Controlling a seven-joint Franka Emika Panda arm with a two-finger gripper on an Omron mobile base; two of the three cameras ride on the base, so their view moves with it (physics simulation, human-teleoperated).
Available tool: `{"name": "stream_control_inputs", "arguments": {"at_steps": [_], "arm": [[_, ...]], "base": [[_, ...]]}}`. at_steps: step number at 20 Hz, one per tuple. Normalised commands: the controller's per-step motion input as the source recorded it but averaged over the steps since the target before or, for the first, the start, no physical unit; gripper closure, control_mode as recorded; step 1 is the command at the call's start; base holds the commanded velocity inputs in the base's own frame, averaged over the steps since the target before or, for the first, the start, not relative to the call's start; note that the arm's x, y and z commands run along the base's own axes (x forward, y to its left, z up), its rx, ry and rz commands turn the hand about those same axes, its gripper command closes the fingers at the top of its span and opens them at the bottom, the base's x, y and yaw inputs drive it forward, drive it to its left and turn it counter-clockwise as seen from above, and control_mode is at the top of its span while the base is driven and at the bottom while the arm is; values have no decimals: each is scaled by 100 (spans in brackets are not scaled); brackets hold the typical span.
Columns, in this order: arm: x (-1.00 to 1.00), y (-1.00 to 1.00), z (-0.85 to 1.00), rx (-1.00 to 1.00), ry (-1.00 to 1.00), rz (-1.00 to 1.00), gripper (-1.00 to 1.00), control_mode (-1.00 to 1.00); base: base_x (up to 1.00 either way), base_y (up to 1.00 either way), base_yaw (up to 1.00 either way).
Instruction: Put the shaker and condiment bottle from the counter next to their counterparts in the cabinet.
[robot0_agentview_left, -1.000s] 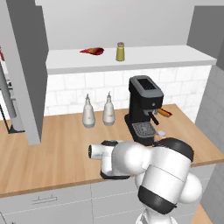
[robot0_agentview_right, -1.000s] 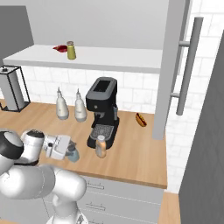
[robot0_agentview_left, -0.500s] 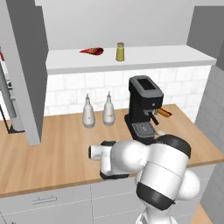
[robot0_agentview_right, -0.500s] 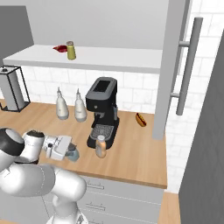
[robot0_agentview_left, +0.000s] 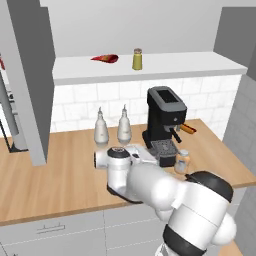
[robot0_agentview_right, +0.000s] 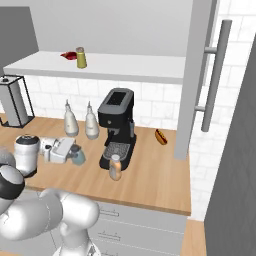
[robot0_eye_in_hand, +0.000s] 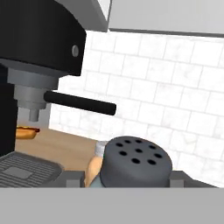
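Counter (robot0_agentview_left: 45, 175): long light-brown wooden top, runs across the middle of both base views, grey drawer fronts (robot0_agentview_right: 145, 225) below.

Cabinet (robot0_agentview_left: 165, 67): pale shelf board across the upper part of the frame, darker grey door (robot0_agentview_left: 32, 80) hanging open at the left of the left base view.

Coffee machine (robot0_agentview_right: 118, 125): black, upright on the counter, centre of the right base view. In the hand view its body takes the upper left, with a dark handle (robot0_eye_in_hand: 81, 103) jutting right.

Two white teardrop bottles (robot0_agentview_left: 111, 127) stand side by side at the tiled wall, left of the machine.

Gripper (robot0_agentview_right: 75, 155): low over the counter, left of the machine's drip tray. Its two fingers clamp the shaker (robot0_eye_in_hand: 134, 162) between them; the hand view shows the shaker's dark perforated cap at bottom centre, a fingertip (robot0_eye_in_hand: 73, 178) tight on either side.

Condiment bottle (robot0_agentview_right: 115, 167): orange-brown, upright on the counter just in front of the drip tray, right of the gripper, apart from it.

Olive-yellow shaker (robot0_agentview_left: 137, 59) upright on the shelf, upper centre; red bottle (robot0_agentview_left: 106, 58) lying beside it to the left.

Hot dog (robot0_agentview_right: 160, 136) on the counter, right of the machine.
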Motion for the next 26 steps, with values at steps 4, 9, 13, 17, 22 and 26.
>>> {"name": "stream_control_inputs", "arguments": {"at_steps": [4, 9, 13, 17, 22, 26], "arm": [[0, -11, 100, 0, 0, 20, 100, -100], [-7, -15, 93, 0, 0, 35, 100, -100], [-18, -12, 76, 0, 0, 43, 100, -100], [-24, -18, 75, 0, 0, 45, 100, -100], [-18, -27, 85, 0, 0, 45, 100, -100], [0, -30, 78, 6, 0, 48, 100, -100]], "base": [[0, 0, 0], [0, 0, 0], [0, 0, 0], [0, 0, 0], [0, 0, 0], [0, 0, 0]]}}
